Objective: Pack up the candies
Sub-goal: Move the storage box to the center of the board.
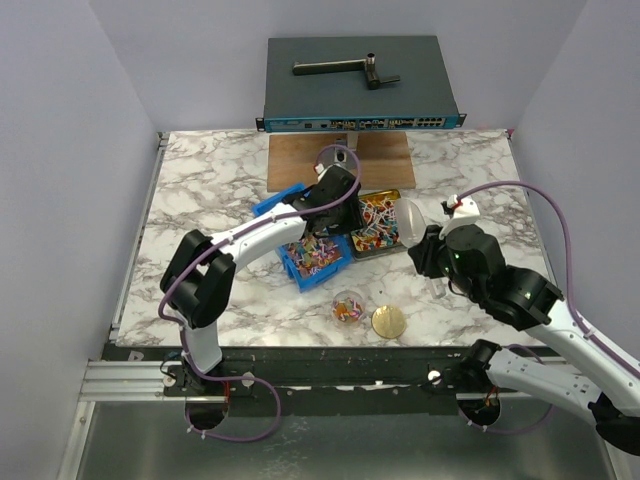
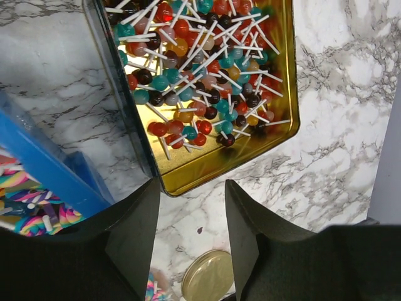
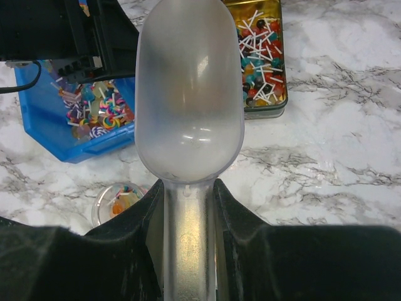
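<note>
My right claw (image 3: 188,195) is clamped on the handle of the empty scoop (image 3: 188,94), my left claw (image 2: 191,194) is partly open holding nothing, candies (image 2: 200,81) sit in the gold tin (image 2: 188,168) at its 12 o'clock; I reckon a steep dig could flick sticks onto the table (image 2: 338,125).

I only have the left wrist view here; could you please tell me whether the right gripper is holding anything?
Observer: Yes, the right gripper is shut on the handle of a clear scoop.
Operator: Thank you. Is anything in it?
Observer: No, its bowl is empty.
Operator: I can see a gold lid near me; what stands beside it?
Observer: A small clear cup with a few candies in it, just left of the lid in the top view.
</note>
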Robot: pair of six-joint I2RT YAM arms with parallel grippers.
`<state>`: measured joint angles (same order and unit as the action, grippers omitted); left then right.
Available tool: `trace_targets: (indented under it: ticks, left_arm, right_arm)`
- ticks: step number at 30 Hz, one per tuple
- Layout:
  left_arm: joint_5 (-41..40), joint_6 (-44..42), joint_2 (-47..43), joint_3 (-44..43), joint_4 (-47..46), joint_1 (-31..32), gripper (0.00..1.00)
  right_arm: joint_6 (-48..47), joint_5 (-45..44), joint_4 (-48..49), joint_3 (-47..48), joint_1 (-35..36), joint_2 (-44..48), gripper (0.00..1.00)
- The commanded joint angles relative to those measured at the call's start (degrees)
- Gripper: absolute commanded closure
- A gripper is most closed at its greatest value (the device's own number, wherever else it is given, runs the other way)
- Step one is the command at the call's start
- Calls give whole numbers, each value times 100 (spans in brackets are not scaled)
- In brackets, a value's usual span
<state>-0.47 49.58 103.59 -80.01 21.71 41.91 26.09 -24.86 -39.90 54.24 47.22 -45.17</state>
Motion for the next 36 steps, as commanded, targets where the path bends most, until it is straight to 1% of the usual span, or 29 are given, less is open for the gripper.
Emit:
trace_targets:
  ticks: [1, 10, 17, 20, 25, 29, 36]
  left_arm:
    - [-164, -257, -246, 499, 590, -257, 52]
    - [-395, -595, -627, 950, 855, -545, 53]
    - [-462, -783, -938, 1394, 874, -902, 54]
    - [-470, -915, -1092, 1447, 870, -935, 54]
    - [-38, -1088, -1173, 1190, 900, -866, 51]
    - [28, -1216, -1089, 727, 1086, -573, 48]
    - [41, -1348, -459, -127, 1398, -142, 47]
  right_arm:
    - [46, 70, 88, -14, -24, -38, 99]
    - [29, 115, 140, -25, -29, -108, 99]
    - [50, 118, 116, -23, -29, -110, 99]
    - [57, 97, 123, -60, -29, -69, 99]
    - [76, 116, 149, -80, -29, -55, 99]
    - [30, 89, 132, -64, -29, -59, 99]
    - [-23, 41, -12, 34, -29, -102, 99]
